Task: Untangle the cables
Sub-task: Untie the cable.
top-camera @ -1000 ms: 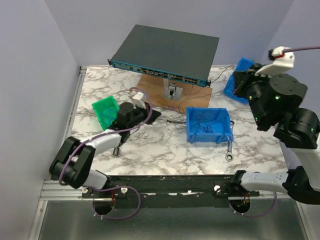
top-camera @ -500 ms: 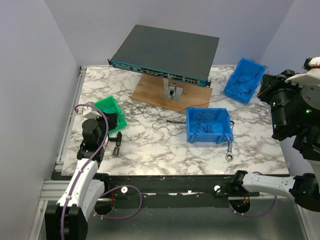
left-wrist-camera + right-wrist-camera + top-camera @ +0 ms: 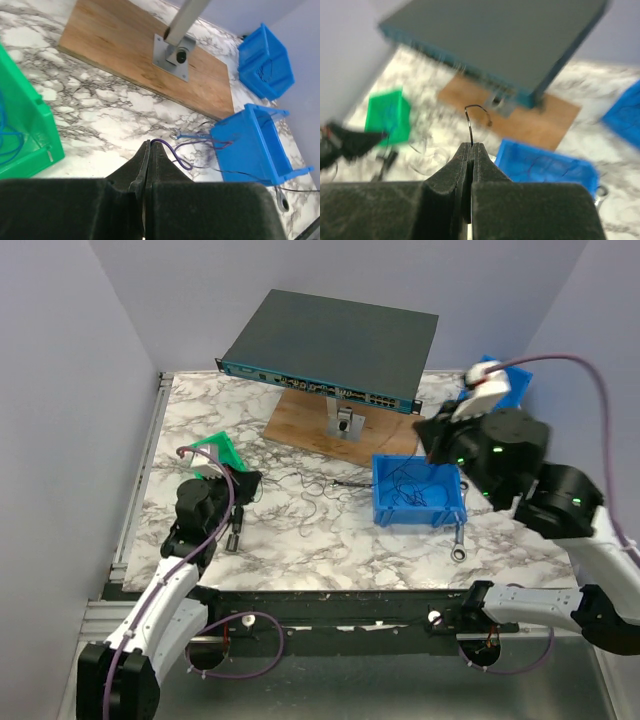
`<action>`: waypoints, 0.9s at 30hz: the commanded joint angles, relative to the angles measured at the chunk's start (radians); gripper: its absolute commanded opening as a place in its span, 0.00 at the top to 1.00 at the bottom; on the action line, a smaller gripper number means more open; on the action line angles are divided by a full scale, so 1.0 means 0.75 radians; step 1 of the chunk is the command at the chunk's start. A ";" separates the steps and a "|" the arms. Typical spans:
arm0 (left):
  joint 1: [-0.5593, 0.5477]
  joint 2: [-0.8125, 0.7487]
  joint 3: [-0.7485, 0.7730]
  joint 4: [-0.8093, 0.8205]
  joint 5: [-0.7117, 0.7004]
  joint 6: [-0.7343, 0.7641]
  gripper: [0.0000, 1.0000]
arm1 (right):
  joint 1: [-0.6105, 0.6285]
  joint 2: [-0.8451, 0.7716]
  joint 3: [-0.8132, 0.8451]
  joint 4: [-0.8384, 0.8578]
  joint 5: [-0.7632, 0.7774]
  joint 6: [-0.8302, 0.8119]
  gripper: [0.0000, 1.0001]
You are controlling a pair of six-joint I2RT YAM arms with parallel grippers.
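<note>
The cables are hair-thin dark wires: loose loops lie on the marble point(image 3: 308, 496) and more sit in the middle blue bin point(image 3: 418, 492). My left gripper point(image 3: 252, 483) is low beside the green bin point(image 3: 220, 452) and shut on a thin purple cable point(image 3: 176, 152), which curls from the tips point(image 3: 149, 143) toward the blue bin point(image 3: 252, 150). My right gripper point(image 3: 426, 440) hangs above that bin's far rim. It is shut point(image 3: 472, 145) on a thin black cable point(image 3: 476, 111) that curls up from its tips. The right wrist view is blurred.
A network switch point(image 3: 330, 340) stands on a post over a wooden board point(image 3: 340, 435). A second blue bin point(image 3: 503, 378) is at the back right, partly behind the right arm. A wrench point(image 3: 458, 540) lies by the middle bin and a dark tool point(image 3: 233, 530) near the left arm.
The right arm has swung in from the far right edge to above the middle blue bin. The left gripper, pulled back to the green bin half a second ago, has shifted slightly right.
</note>
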 commanded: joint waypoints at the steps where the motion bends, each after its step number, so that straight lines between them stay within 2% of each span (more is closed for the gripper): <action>1: -0.090 -0.076 0.003 -0.009 -0.023 0.135 1.00 | 0.004 0.003 -0.276 -0.092 -0.432 0.161 0.99; 6: -0.158 -0.292 -0.136 -0.060 -0.202 0.188 1.00 | 0.004 -0.149 -0.500 -0.200 -0.311 0.307 0.99; 9: -0.171 -0.424 -0.213 -0.072 -0.256 0.194 1.00 | 0.004 -0.191 -0.585 -0.234 -0.347 0.331 0.97; 11: -0.174 -0.505 -0.252 -0.086 -0.294 0.204 1.00 | 0.004 -0.167 -0.618 -0.256 -0.382 0.345 0.84; 13: -0.174 -0.571 -0.288 -0.078 -0.311 0.210 1.00 | 0.003 -0.126 -0.645 -0.250 -0.427 0.337 0.48; 14: -0.174 -0.600 -0.303 -0.069 -0.311 0.212 1.00 | 0.004 -0.107 -0.657 -0.227 -0.479 0.314 0.37; 17: -0.174 -0.632 -0.328 -0.051 -0.300 0.217 1.00 | 0.003 -0.037 -0.690 -0.105 -0.685 0.222 0.26; 23: -0.174 -0.586 -0.314 -0.057 -0.292 0.219 1.00 | 0.017 0.210 -0.699 0.103 -0.937 0.098 0.24; 27: -0.173 -0.588 -0.317 -0.061 -0.301 0.217 1.00 | 0.083 0.352 -0.756 0.279 -0.953 0.110 0.24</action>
